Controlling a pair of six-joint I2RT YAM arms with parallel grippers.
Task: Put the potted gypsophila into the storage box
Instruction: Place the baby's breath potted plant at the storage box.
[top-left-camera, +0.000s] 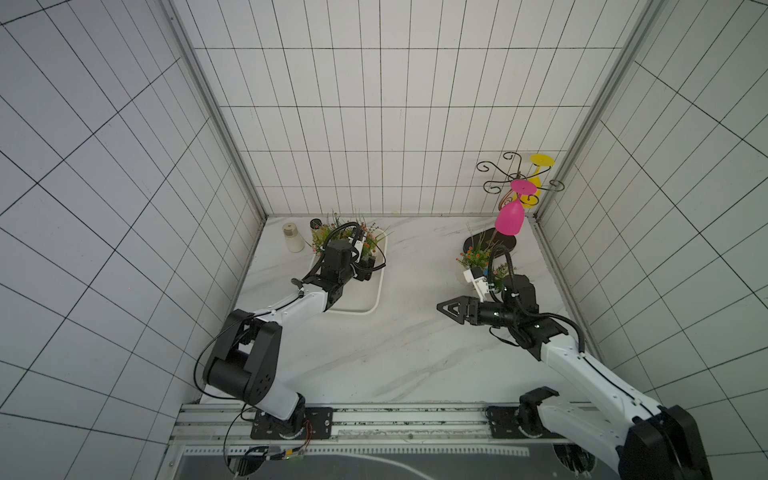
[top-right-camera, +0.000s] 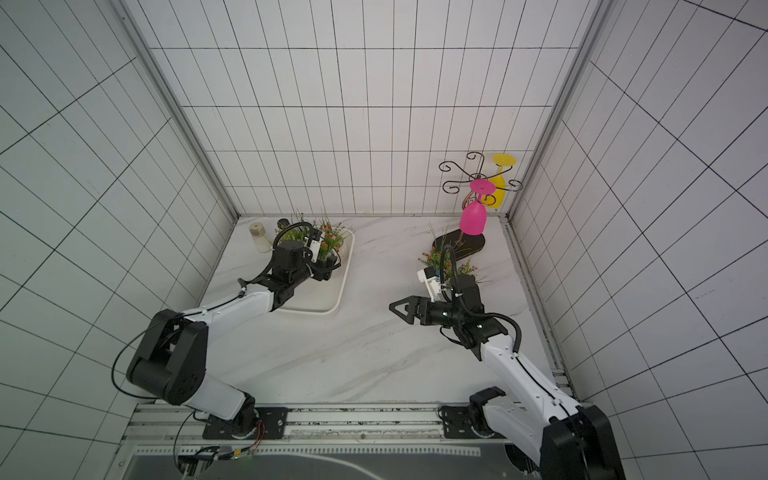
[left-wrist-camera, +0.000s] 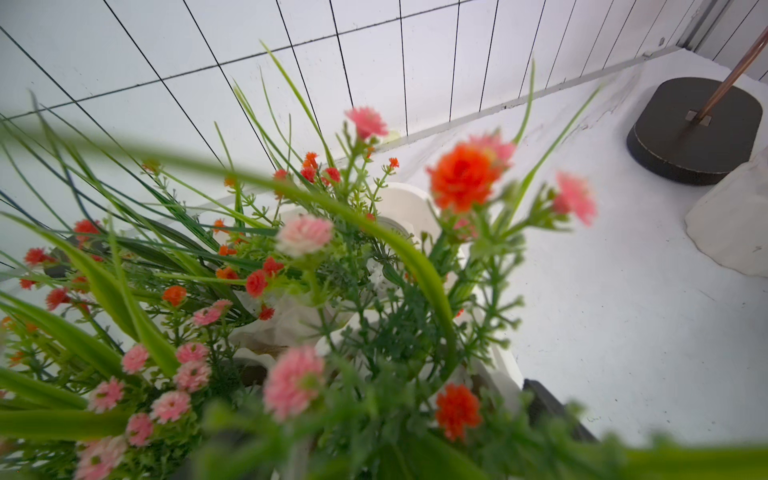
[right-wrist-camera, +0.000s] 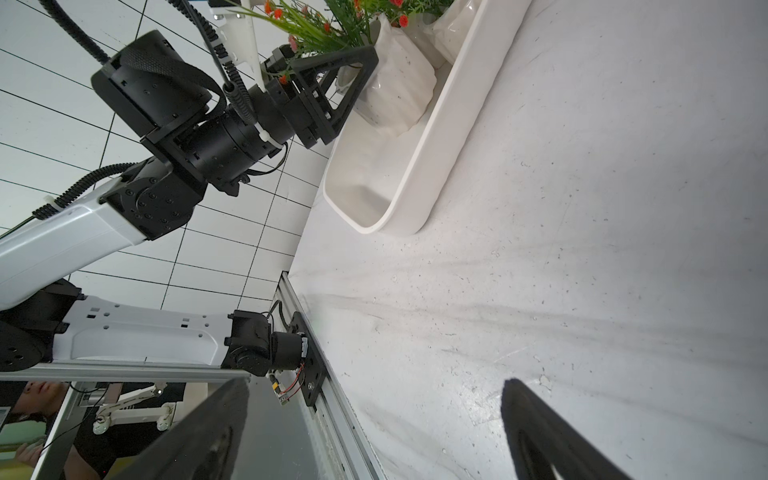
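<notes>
The placing step looks nearly done: several potted gypsophila sit in the far end of the storage box, far left, with the left fingers spread wide beside one, pressing or free I cannot tell. Next, I judge, the right fingers, gaping empty, must turn to the other plants standing on the bench, far right.

I find the storage box to be smooth, glossy white plastic. The pots are shiny white with a glazed look and ribbing. The tabletop is matt, marble-patterned and finely speckled. The rail is brushed metal. My right gripper is matt black, grainy plastic.
</notes>
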